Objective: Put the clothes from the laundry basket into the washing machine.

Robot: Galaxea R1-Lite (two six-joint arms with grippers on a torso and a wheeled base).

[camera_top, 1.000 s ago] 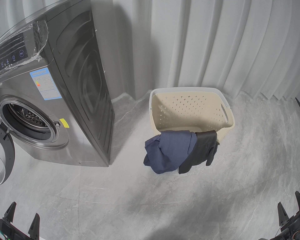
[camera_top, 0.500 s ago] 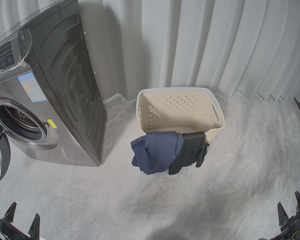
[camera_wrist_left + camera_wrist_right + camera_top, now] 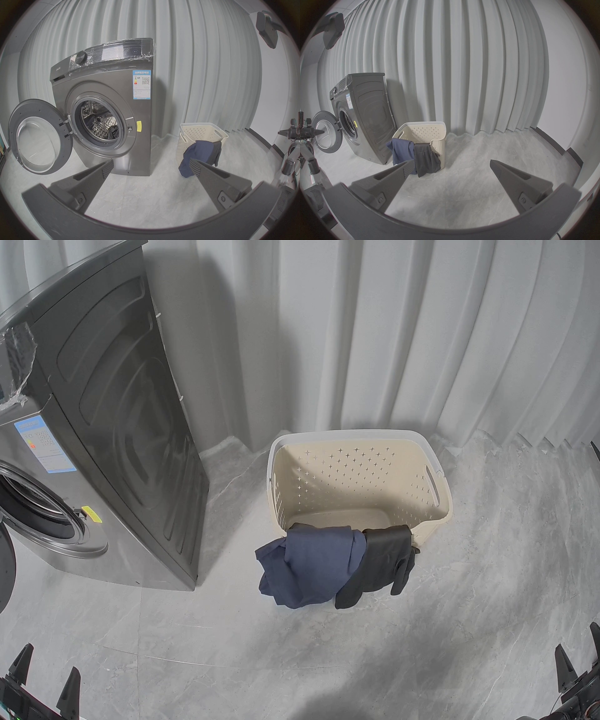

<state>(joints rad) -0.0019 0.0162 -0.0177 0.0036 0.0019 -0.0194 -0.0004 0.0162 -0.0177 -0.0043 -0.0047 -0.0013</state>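
Pale grey marbled floor (image 3: 375,652) is running up to a white pleated curtain (image 3: 387,334), and the washing machine (image 3: 112,427) is standing on it at the robot's left, its round door (image 3: 37,137) hanging wide open. The laundry basket (image 3: 434,449), cream with a paler rim, is sitting on the floor beside the machine but apart from it, close to the curtain. Two clothes are hanging over its near rim: a blue garment (image 3: 309,565) is draping down the outside wall, and a black garment (image 3: 381,562) is hanging just beside it on the robot's right, the two touching. The left gripper (image 3: 150,161) is hovering high over the floor, well short of the basket, with its jaws spread apart and holding nothing. The right gripper (image 3: 452,161) is sitting likewise on the other side, jaws parted and empty
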